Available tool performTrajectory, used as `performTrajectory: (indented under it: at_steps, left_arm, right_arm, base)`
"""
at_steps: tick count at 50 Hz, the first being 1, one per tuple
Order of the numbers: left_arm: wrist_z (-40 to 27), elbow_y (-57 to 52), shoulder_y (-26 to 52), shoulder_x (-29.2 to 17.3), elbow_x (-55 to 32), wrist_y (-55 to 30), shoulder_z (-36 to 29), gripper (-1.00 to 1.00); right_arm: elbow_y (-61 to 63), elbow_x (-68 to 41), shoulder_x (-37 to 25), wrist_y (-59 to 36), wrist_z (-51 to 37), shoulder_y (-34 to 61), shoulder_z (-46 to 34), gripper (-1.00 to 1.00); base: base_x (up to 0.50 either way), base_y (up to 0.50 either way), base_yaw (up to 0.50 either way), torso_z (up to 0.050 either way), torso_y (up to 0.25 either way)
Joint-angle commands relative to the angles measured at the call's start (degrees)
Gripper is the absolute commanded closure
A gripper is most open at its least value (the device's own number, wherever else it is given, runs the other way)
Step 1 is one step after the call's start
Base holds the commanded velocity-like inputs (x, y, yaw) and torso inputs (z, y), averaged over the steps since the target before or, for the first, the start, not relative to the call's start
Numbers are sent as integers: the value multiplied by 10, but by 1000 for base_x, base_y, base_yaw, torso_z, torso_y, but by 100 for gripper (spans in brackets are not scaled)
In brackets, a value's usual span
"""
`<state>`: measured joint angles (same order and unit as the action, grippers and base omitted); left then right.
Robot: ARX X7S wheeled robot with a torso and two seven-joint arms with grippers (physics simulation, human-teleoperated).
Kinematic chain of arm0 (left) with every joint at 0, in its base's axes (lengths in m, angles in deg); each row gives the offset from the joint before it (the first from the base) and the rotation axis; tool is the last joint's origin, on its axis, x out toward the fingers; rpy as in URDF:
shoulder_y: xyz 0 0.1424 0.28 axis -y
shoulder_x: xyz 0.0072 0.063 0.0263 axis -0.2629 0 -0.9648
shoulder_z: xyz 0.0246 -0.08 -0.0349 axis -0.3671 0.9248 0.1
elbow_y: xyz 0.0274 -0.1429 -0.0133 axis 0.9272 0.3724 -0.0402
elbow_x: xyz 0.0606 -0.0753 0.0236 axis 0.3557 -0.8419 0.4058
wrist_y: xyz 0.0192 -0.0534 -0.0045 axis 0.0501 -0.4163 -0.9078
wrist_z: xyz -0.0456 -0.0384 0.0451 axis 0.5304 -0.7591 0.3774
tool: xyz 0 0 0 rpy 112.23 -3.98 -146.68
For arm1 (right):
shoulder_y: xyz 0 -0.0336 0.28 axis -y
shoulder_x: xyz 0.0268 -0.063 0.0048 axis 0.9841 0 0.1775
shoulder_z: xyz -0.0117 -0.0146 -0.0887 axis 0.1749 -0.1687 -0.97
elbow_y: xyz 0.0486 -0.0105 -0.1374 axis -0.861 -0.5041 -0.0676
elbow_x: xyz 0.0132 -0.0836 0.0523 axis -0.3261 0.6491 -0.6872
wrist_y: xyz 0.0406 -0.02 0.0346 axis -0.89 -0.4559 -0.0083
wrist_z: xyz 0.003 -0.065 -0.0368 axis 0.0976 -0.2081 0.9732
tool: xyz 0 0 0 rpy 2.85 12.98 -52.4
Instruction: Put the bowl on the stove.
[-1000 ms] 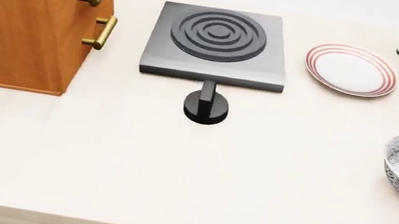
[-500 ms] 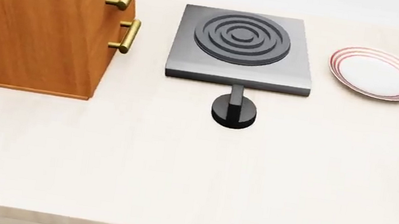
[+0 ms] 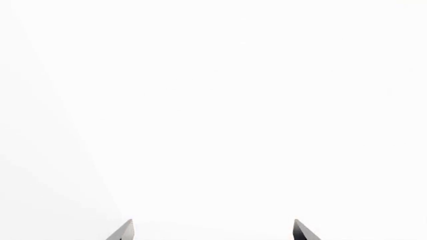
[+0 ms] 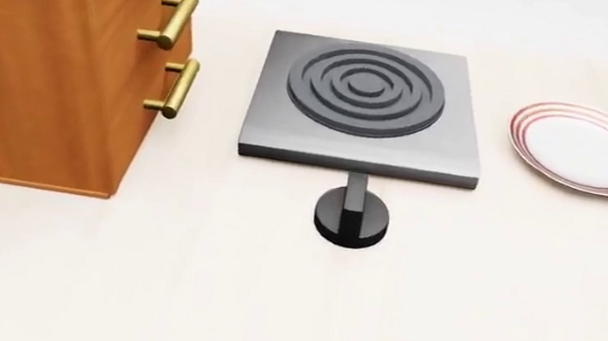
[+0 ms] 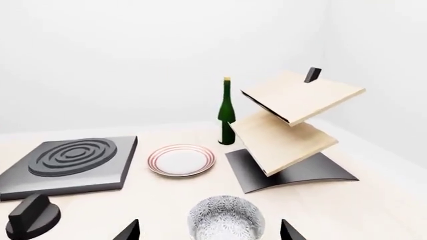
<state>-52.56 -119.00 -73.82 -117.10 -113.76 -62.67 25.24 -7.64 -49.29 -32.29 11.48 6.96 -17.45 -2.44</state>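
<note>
The speckled white-grey bowl point(image 5: 225, 219) stands upright on the pale counter in the right wrist view. It lies just ahead of my right gripper point(image 5: 209, 235), which is open, with one dark fingertip showing on each side of the bowl. The dark-grey stove point(image 4: 365, 108) point(image 5: 70, 160) with raised rings sits at the counter's middle, its black knob point(image 4: 350, 219) point(image 5: 32, 216) in front of it. My left gripper point(image 3: 212, 232) is open and faces only blank white. The head view shows neither the bowl nor either gripper.
A wooden drawer cabinet point(image 4: 47, 66) with brass handles stands left of the stove. A red-ringed white plate point(image 4: 585, 147) point(image 5: 181, 160) lies to its right, with a green bottle point(image 5: 227, 112) behind it. A tilted wooden shelf rack point(image 5: 293, 125) on a dark base stands beyond the bowl.
The head view has shifted: cabinet, stove and plate slid right and then down in the picture, and the bowl has slipped out past the right edge.
</note>
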Motion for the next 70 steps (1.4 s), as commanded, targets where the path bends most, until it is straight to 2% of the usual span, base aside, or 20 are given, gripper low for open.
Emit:
performTrajectory:
  at_steps: [1, 42, 55, 63, 70]
  left_arm:
    - [3, 7, -1, 9, 22, 8, 11, -100]
    - [-7, 11, -8, -1, 28, 20, 5, -100]
    - [-11, 11, -10, -4, 29, 21, 4, -100]
    - [-13, 12, -10, -5, 29, 23, 1, -100]
    - [-15, 12, -6, -7, 27, 23, -2, -100]
  right_arm:
    - [5, 33, 15, 17, 13, -9, 8, -100]
    - [1, 57, 21, 43, 29, -26, -4, -100]
    - [-4, 53, 18, 26, 11, -17, -5, -100]
    - [-12, 66, -32, -4, 0, -15, -30, -100]
    - [-39, 23, -155, -96, -12, 41, -63, -100]
  base:
    - [500, 0, 0, 0, 0]
    - [500, 0, 0, 0, 1]
    - [500, 0, 0, 0, 0]
    - [86, 0, 0, 0, 0]
    - [0, 0, 0, 0, 0]
